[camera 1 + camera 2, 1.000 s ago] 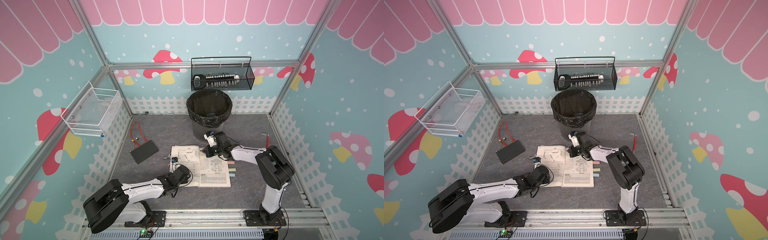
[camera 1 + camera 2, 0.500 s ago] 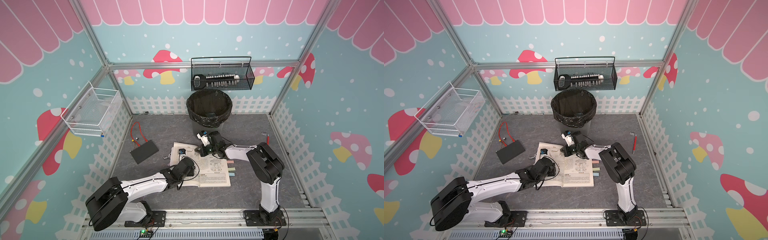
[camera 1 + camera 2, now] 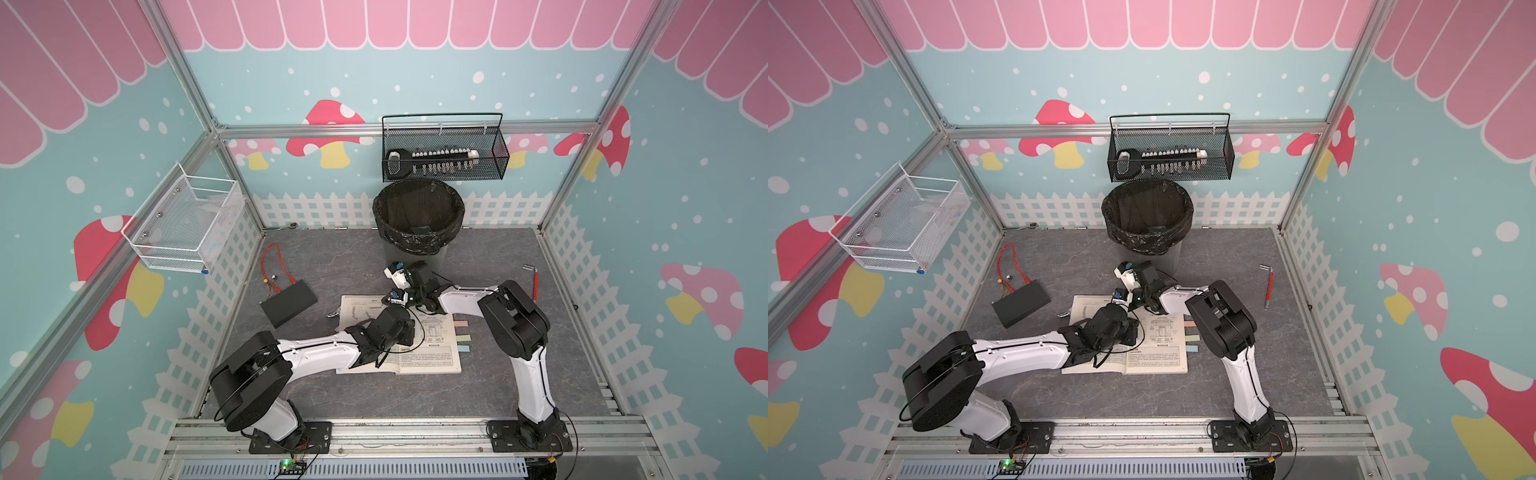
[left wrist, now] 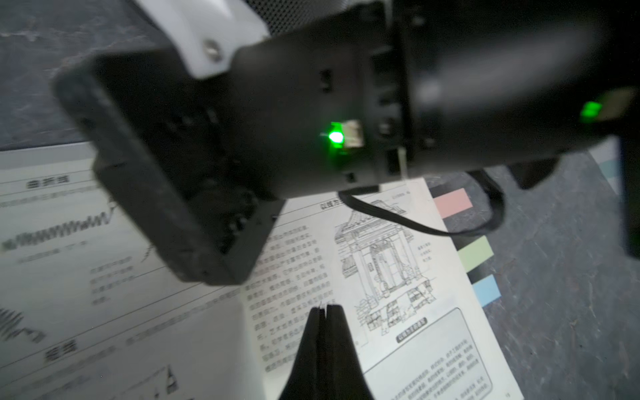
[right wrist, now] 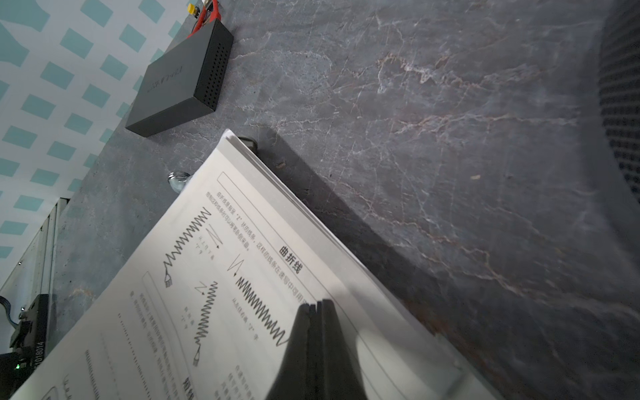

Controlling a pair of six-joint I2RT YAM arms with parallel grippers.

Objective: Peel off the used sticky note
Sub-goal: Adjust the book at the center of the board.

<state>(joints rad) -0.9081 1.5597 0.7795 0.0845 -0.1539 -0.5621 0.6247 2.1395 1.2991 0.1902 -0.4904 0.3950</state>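
Left wrist, not right: sticky notes (image 4: 453, 203)

Book (image 3: 432, 362) before bin (image 3: 415, 246); box (image 3: 289, 302) to its left; sticky notes (image 3: 462, 337) along right edge.

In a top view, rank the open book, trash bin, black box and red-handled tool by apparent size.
The open book and the trash bin look close. The book is partly covered and the bin's rim rises toward the camera, so they are left unranked.
Then the black box.
Smallest is the red-handled tool.

Book (image 5: 207, 277) matt white paper; tabletop (image 5: 415, 138) grey marbled, smooth; box (image 5: 173, 79) matt black plastic; bin liner (image 3: 417, 245) glossy black plastic
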